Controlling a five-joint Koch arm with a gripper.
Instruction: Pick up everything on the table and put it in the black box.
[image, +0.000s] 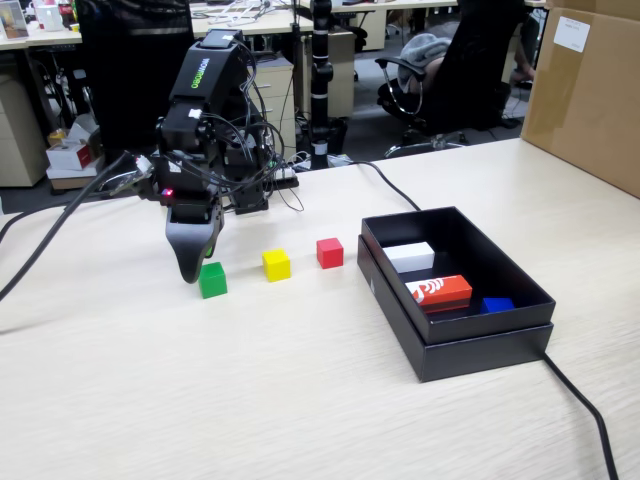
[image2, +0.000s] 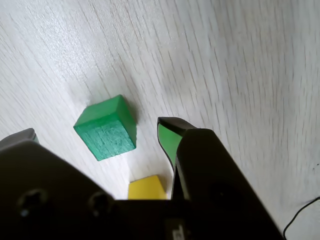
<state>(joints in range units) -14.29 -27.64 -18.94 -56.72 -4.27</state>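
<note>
Fingers: the gripper (image: 190, 268) hangs tip-down over the desk (image: 250, 400), just left of the green cube (image: 212, 279) in the fixed view. The wrist view shows the fingers (image2: 172, 137) spread, one at each side of the green cube (image2: 106, 128), neither touching it; nothing is held.
Fixed view only: the row of three cubes, green, then yellow cube (image: 276, 264), then red cube (image: 329, 252), running toward the black box (image: 455, 335), which sits toward the right edge of the desk. Inside it lie a white block (image: 410, 256), an orange-red block with a white mark (image: 439, 291) and a small blue block (image: 497, 304). A brown carton (image: 590, 95) stands at the far right corner.
Wrist view only: the gap between the fingers, the grain on the green cube's top, and a sliver of the yellow cube (image2: 146, 188) below it.
Materials: the desk is pale, matte wood-grain; the cubes are plain and sharp-edged; the box is matte black with a stepped rim; the fingers are dark, glossy plastic.
Cables: a black cable (image: 585, 410) runs off the near edge by the box.
</note>
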